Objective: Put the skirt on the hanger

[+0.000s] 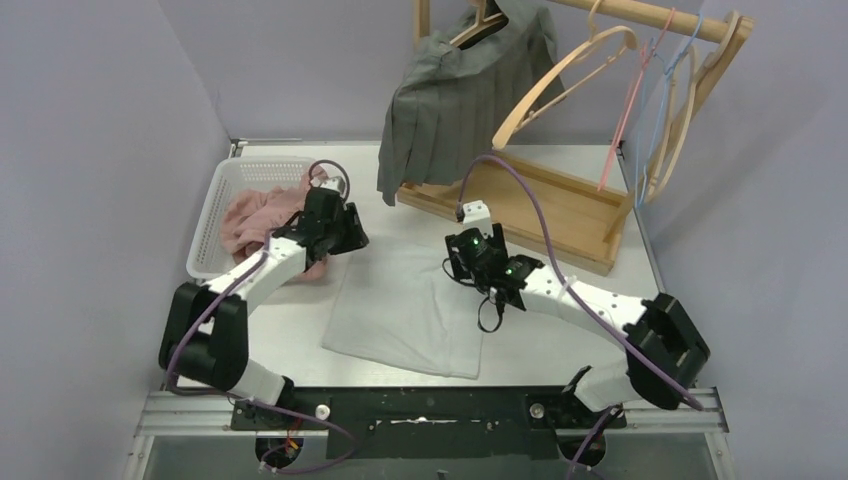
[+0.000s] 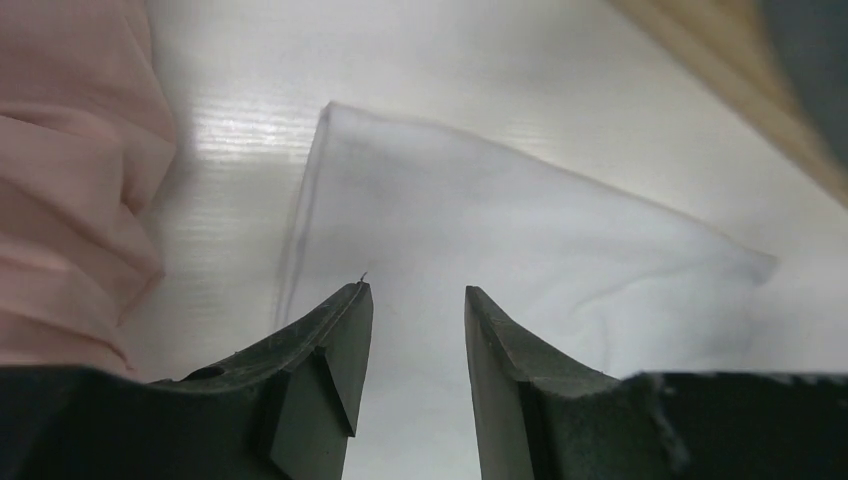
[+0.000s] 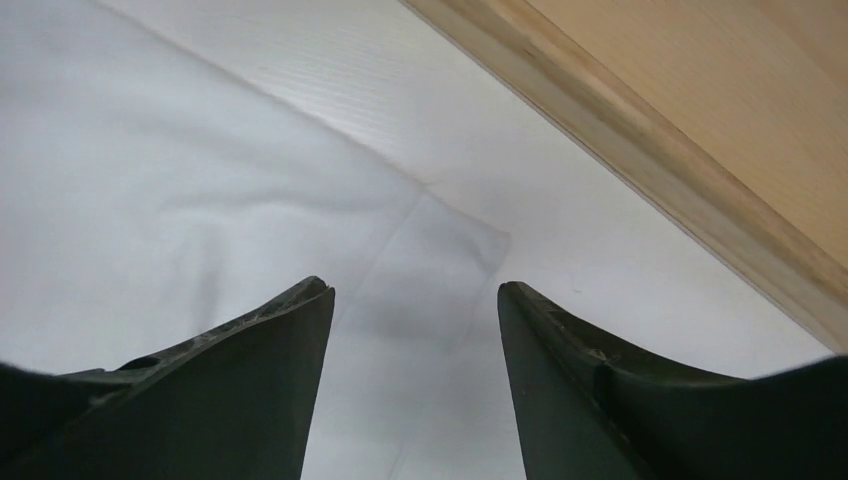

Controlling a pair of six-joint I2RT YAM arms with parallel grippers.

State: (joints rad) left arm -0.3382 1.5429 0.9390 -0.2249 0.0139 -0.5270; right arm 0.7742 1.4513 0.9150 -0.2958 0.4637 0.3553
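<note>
A white skirt (image 1: 405,305) lies flat on the table between the two arms. My left gripper (image 1: 352,238) hovers over its far left corner, and in the left wrist view the gripper (image 2: 418,290) is open with only the skirt (image 2: 520,240) showing below the gap. My right gripper (image 1: 460,262) is over the far right corner; its wrist view shows the gripper (image 3: 415,287) open above the skirt's corner (image 3: 440,250). An empty wooden hanger (image 1: 560,75) hangs on the rack.
A grey pleated skirt (image 1: 450,100) hangs on another hanger at the rack's left. Pink (image 1: 628,110) and blue (image 1: 668,90) hangers hang at the right. The rack's wooden base (image 1: 540,205) is just beyond the right gripper. A white basket (image 1: 215,215) with pink cloth (image 1: 255,215) stands at the left.
</note>
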